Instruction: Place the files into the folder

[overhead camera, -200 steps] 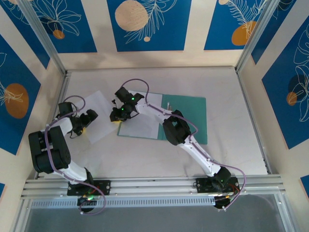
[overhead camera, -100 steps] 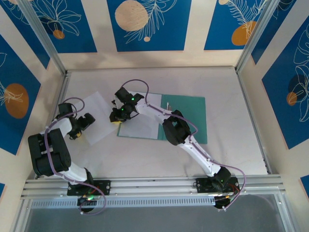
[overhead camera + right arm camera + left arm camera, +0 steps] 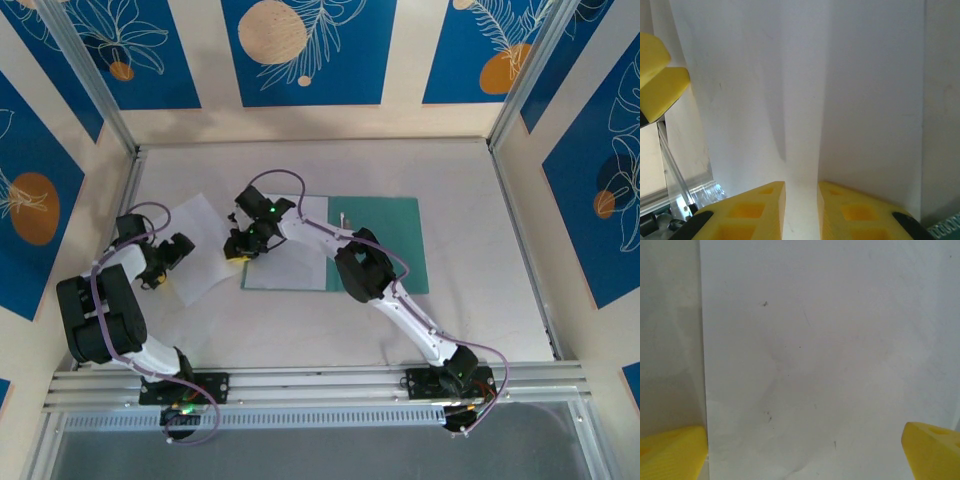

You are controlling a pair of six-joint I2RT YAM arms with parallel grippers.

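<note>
At the left of the top view, the left gripper [image 3: 163, 265] is seen over the near edge of the left sheet [image 3: 205, 235], which lies tilted on the table [image 3: 300, 330]. In its wrist view the left gripper [image 3: 802, 455] is spread wide, its yellow fingertips [image 3: 670, 452] cut off at the bottom corners, with the left sheet [image 3: 815, 340] between them; contact cannot be judged.

Just to the right, the right gripper [image 3: 238, 252] is partly hidden beneath its own wrist. In the wrist view the right gripper [image 3: 801, 210] is partly open over the left sheet. The right sheet [image 3: 295, 262] covers the left leaf of the open folder [image 3: 385, 235]; only a teal corner of the folder [image 3: 946, 231] is seen there.
</note>
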